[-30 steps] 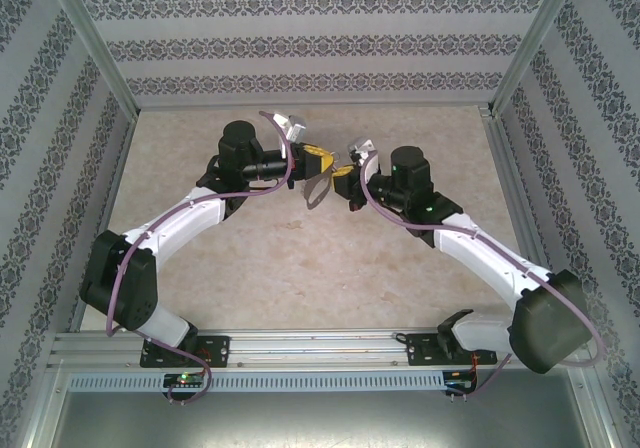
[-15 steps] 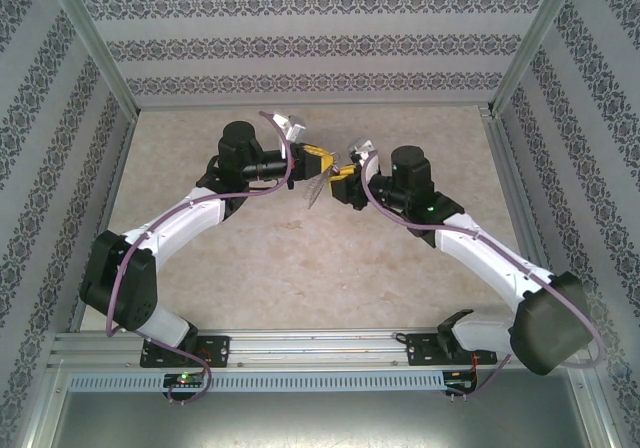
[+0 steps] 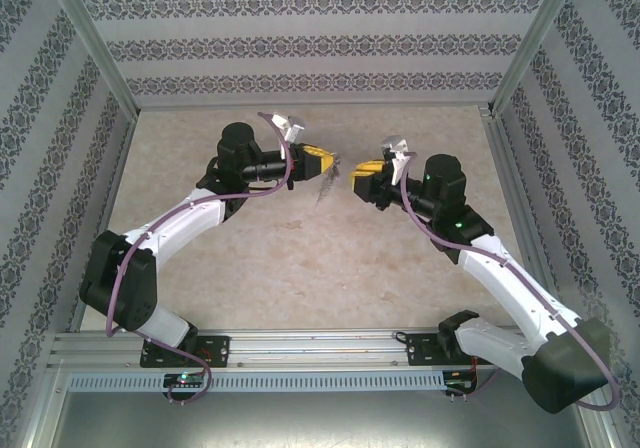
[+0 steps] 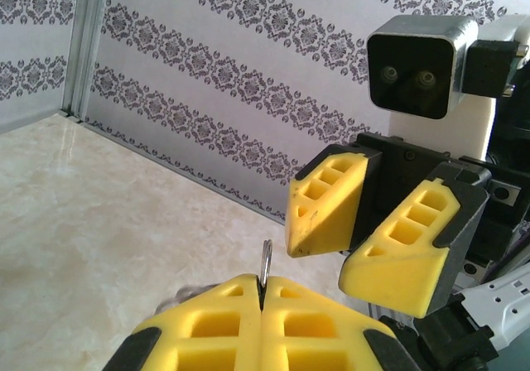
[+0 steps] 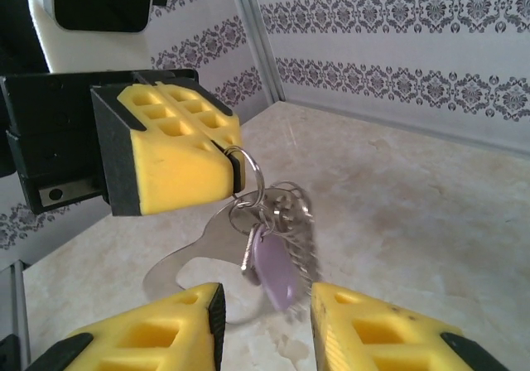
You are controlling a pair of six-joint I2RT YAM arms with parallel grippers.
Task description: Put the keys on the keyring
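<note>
Keyring [image 5: 175, 263] hangs under the left end effector [image 5: 225, 162], which is clamped on its small top ring. Lilac key [image 5: 273, 273] dangles beside the chain links (on a small ring). Right end effector [image 5: 263, 325] faces the left end effector, fingers spread apart, just below the key.

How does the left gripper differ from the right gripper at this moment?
The left gripper is shut; the right gripper is open. The left one clamps the keyring, with the key hanging from it; the right one holds nothing. Both are yellow at the tips.
</note>
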